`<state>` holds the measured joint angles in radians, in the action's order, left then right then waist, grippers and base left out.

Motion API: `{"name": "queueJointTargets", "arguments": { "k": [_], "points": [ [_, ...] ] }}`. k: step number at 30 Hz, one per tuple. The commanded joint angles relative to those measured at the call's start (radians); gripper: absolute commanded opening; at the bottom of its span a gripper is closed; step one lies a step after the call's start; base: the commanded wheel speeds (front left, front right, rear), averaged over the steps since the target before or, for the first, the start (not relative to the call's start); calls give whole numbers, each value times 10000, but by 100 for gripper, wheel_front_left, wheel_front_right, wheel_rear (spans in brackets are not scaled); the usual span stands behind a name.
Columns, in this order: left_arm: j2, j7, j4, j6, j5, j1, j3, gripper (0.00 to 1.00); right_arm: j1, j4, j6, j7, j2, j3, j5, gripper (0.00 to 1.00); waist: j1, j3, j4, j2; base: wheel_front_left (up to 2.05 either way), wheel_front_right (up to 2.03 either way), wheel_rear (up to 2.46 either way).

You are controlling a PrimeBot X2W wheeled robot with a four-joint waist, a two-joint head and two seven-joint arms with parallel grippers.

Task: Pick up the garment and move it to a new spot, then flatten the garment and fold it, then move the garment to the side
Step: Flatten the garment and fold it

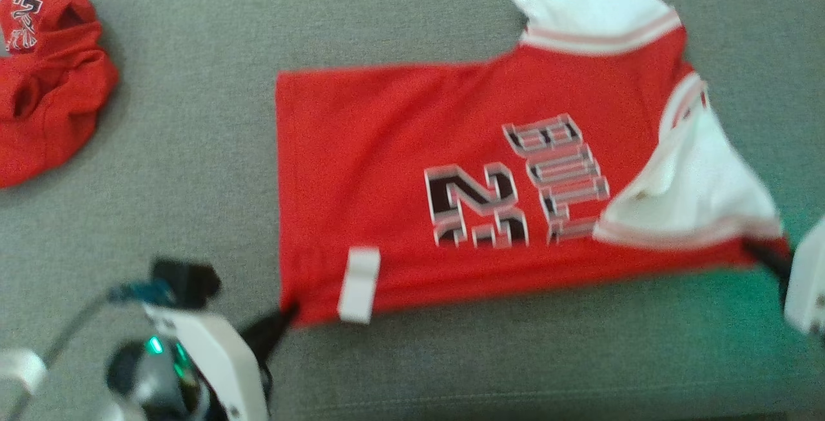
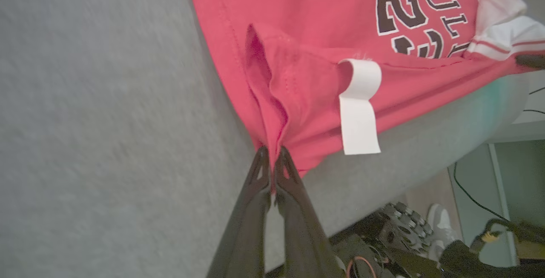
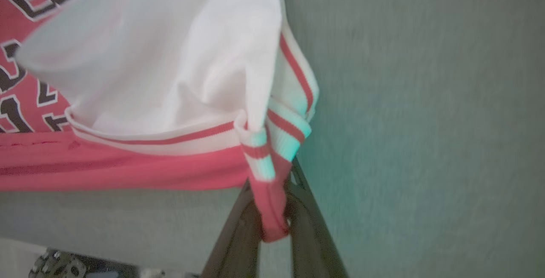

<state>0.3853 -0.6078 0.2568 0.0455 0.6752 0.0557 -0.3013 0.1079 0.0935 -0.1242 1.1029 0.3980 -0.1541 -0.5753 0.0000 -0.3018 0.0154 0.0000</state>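
Well, nearest the robot, both holds look thin. The left gripper has its fingers pressed together on just the tip of the garment's hem corner. The right gripper pinches a narrow twist of red cloth below the striped sleeve band.

The garment lies spread on the grey surface, its near edge pulled taut between the two. If the arms draw apart or lift unevenly, I'd expect a corner to slip free, most likely the left, where so little cloth is caught.

The near white sleeve flops over the lettering, so a fold made now could trap that flap inside. A white label sticks out at the near edge; it looks harmless.

Farther off to the left, a second red garment sits crumpled, well apart. It does take up that side if the folded one is meant to go there. Through the blur I can still see that the far sleeve lies flat.
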Motion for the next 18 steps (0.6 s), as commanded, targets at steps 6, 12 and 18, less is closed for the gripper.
{"name": "queueJointTargets", "arguments": {
  "k": [6, 12, 18],
  "points": [
    [-613, 900, -102, 236, -123, 730, -46, 0, -1689, 978, -65, 67, 384, -9, 23, 9, 0, 21, 125, 0, 0, 0, 0],
    [-814, 1463, -148, 388, -465, 649, -66, 100, -1902, 1533, -65, -513, 891, 169, 347, 100, 0, 81, 152, 0, 0, 0, 0],
    [-562, 1701, 335, 617, -778, 457, 298, 100, -1418, 2073, -65, -735, 1312, 15, 222, 100, 0, 97, 113, 0, 0, 0, 0]
  ]
}}
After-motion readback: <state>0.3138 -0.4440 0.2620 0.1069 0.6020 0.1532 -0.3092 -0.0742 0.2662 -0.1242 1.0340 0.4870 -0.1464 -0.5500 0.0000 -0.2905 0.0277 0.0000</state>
